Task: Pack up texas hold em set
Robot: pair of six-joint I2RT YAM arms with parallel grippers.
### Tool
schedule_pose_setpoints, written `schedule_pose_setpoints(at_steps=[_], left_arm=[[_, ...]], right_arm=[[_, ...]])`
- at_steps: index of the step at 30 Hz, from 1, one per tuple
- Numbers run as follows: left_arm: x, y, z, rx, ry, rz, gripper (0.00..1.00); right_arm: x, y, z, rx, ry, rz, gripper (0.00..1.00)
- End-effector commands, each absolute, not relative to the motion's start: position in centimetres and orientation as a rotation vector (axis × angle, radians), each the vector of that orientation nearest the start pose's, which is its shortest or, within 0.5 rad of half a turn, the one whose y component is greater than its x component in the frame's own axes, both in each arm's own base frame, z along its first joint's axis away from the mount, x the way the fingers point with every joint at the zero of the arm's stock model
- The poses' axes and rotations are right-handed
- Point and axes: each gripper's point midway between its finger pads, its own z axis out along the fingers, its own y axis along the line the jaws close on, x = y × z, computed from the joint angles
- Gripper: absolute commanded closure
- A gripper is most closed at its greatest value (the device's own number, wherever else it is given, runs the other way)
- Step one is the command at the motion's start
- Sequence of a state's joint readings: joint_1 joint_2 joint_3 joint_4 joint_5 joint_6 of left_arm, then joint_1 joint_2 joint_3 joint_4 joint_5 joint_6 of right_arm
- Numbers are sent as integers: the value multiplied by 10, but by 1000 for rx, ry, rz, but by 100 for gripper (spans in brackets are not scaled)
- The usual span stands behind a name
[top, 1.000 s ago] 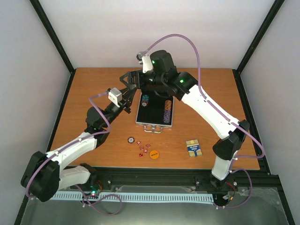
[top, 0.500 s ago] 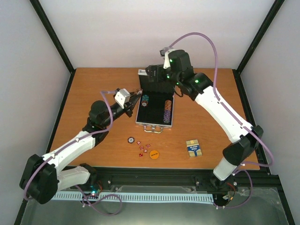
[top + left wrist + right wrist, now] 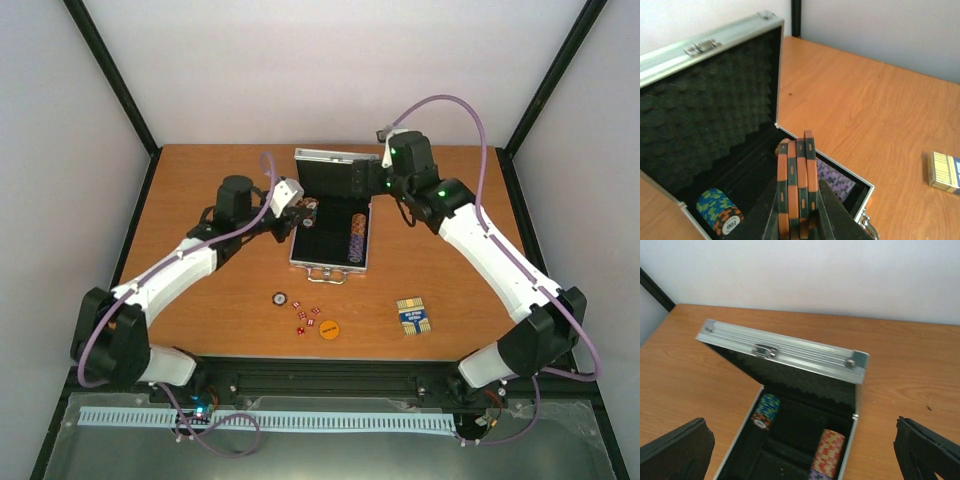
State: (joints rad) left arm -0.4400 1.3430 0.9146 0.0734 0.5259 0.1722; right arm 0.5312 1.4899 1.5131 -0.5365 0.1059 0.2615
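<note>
Poker chips (image 3: 797, 185) sit clamped in left gripper (image 3: 799, 212) over open case (image 3: 705, 115).

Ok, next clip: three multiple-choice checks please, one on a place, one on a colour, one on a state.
1. Where is the card deck? A on the table, right of the case; B inside the case; C in the right gripper.
2. What colour are the chips held in the left gripper? A blue and white; B purple; C orange with dark stripes.
3. How is the case lid? A shut; B open, standing up; C taken off.
Key: 1 A, it lies on bare wood; 2 C, seen edge-on in the left wrist view; 3 B, it stands upright at the back.
</note>
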Motion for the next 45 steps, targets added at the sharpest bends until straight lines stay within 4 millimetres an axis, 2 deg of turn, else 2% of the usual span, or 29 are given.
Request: schedule_pose_setpoints(at_steps=[1, 10, 11, 14, 22, 29, 41, 45], left_arm=[[339, -263, 231, 1082, 1781, -723, 99], [366, -258, 178, 1249, 1976, -641, 99], [367, -255, 163, 1276, 2030, -624, 99], [372, -252, 150, 1332, 2065, -586, 99], [393, -241, 127, 1430, 2124, -425, 99], [409, -238, 115, 1480, 2123, -341, 99], [423, -228, 85, 1593, 2160, -201, 99], [427, -232, 79, 1636, 2154, -162, 99]], right_arm=[[402, 187, 332, -155, 2035, 323, 0], [398, 158, 299, -98, 2088, 303, 0], [399, 156, 297, -94, 2093, 302, 0], [401, 150, 288, -80, 2109, 300, 0], [405, 141, 272, -58, 2137, 313, 0], [404, 133, 257, -39, 2164, 311, 0], [405, 124, 244, -17, 2186, 324, 0], [405, 122, 240, -12, 2194, 323, 0]])
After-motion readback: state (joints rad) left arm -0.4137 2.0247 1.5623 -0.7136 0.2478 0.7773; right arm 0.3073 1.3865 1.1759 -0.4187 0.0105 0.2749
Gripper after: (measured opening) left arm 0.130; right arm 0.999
